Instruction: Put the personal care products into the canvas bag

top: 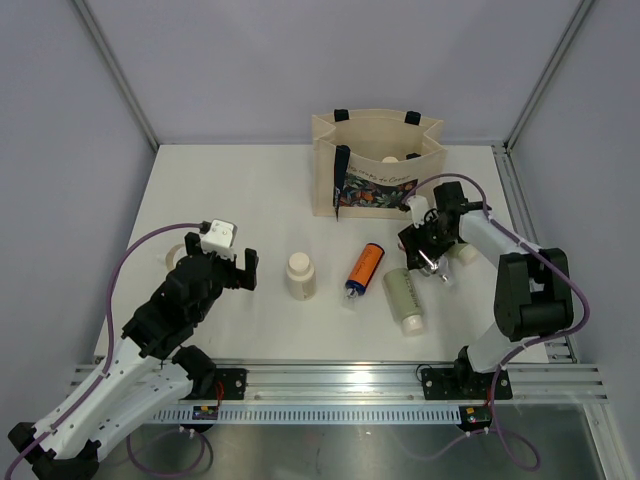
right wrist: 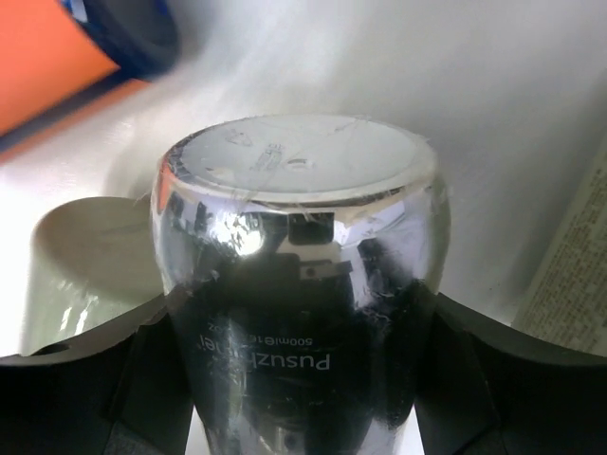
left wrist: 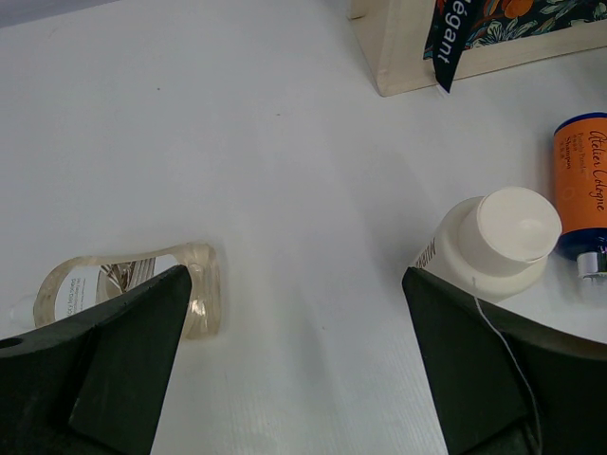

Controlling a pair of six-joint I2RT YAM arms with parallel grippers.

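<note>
The canvas bag (top: pixel 375 175) stands open at the back, with a cream bottle cap (top: pixel 390 158) showing inside. My right gripper (top: pixel 424 248) is shut on the shiny silver bottle (right wrist: pixel 294 284), just in front of the bag's right corner; the bottle also shows in the top view (top: pixel 432 263). A cream bottle (top: pixel 300 276), the orange bottle (top: pixel 364 270) and a sage-green bottle (top: pixel 404 298) are on the table. My left gripper (top: pixel 232 268) is open and empty, left of the cream bottle (left wrist: pixel 493 242); its jaws stand wide apart (left wrist: pixel 296 284).
A clear yellowish bottle (left wrist: pixel 123 284) lies by my left finger. A pale bottle (top: pixel 464 252) lies beside the right arm. The orange bottle (right wrist: pixel 57 57) and sage-green bottle (right wrist: pixel 66 275) are close left of the right gripper. Metal frame posts stand at the table's back corners.
</note>
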